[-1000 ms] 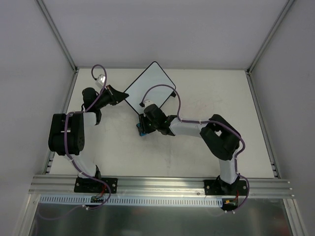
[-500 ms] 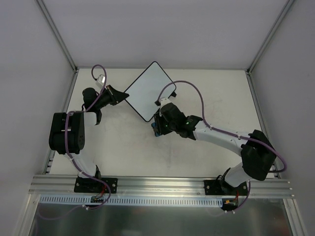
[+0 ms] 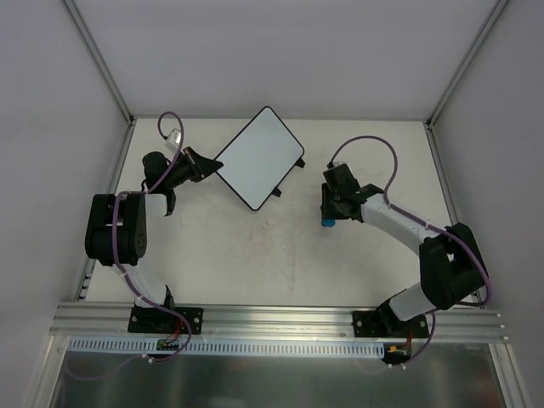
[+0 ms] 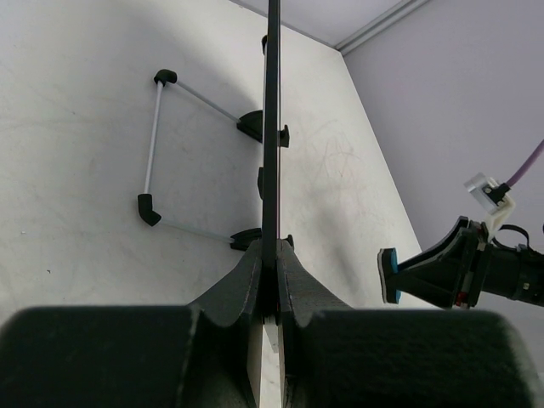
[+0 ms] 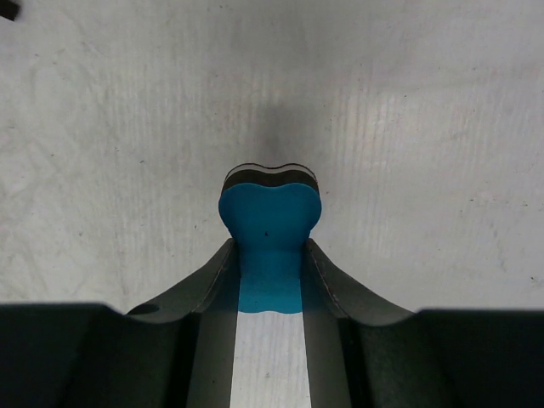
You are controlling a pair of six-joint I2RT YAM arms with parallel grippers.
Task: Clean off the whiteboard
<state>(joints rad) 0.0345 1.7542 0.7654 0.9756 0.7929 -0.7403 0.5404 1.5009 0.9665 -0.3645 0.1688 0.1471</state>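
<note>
Step in hand: the whiteboard (image 3: 259,157) shows plain white with no scribbles I can make out, so I judge the wiping is done and my job now is to put the eraser (image 3: 327,223) down.
Left gripper (image 3: 206,164): clamped on the board's left corner, with the rim pinched between my fingers.
Right gripper (image 3: 328,214): closed tight around the blue eraser, dark felt end pointing away from me toward the table (image 3: 255,263).
Where the board is: far centre of the table, turned diamond-wise, well apart from the eraser, which sits to its right.
Doing it well: I should bring the felt face down flat, not on an edge. Only once it rests should I part my fingers, then rise straight up so the block does not tip or drag.
Left side meanwhile: I should hold the board steady until the right arm is clear.
Only the top view shows: the board's whole face, so it is my one check for leftover marks.
Only the left wrist shows: the board edge-on in my grip, and a thin wire frame (image 4: 153,140) with black ends off one face.
Only the right wrist shows: how squarely the eraser sits between my fingers. I cannot tell from it whether the felt touches the table.
</note>
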